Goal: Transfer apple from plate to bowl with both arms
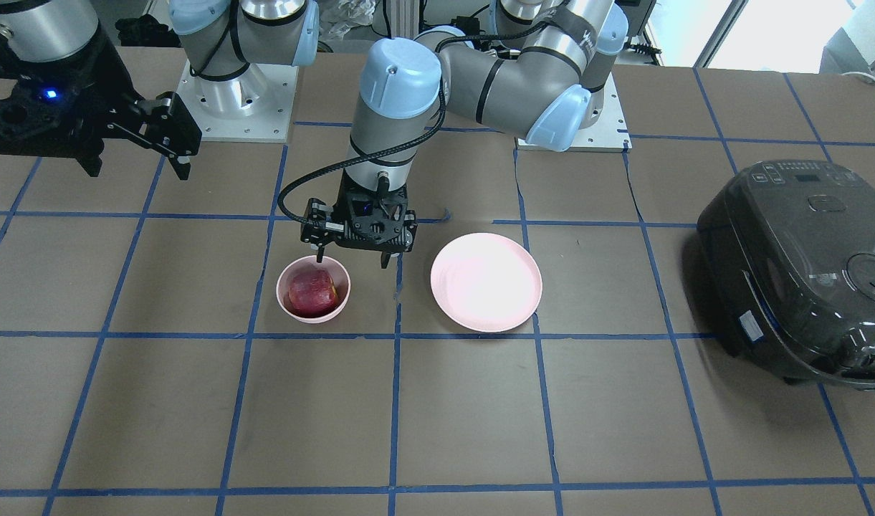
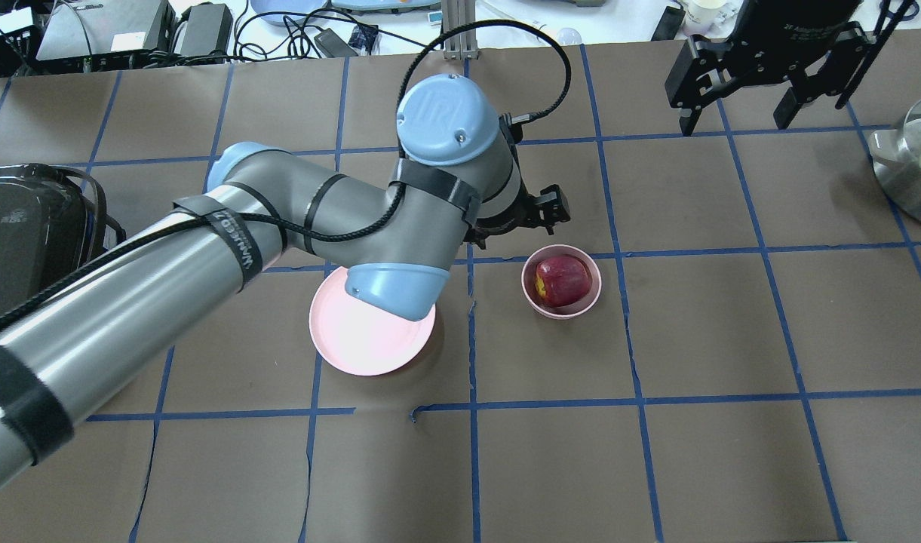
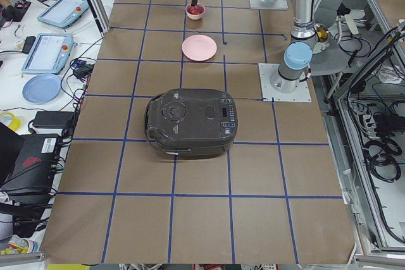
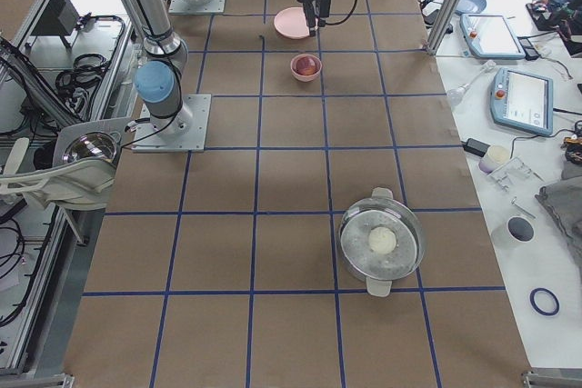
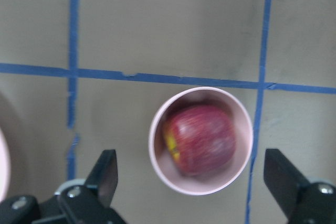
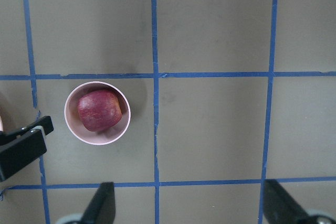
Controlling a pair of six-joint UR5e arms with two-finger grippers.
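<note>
The dark red apple (image 1: 312,292) lies inside the small pink bowl (image 1: 288,309). It also shows there in the overhead view (image 2: 560,279) and in the left wrist view (image 5: 202,140). The wide pink plate (image 1: 486,282) is bare and stands beside the bowl. My left gripper (image 1: 352,258) is open and empty, well above the table between bowl and plate, just behind the bowl's rim. My right gripper (image 2: 734,124) is open and empty, raised high and well away from the bowl. The right wrist view shows the bowl (image 6: 71,124) far below.
A dark rice cooker (image 1: 802,272) stands at the table's end on my left. A steel pot with a glass lid (image 2: 913,173) stands at the end on my right. My left arm (image 2: 204,256) reaches over part of the plate in the overhead view.
</note>
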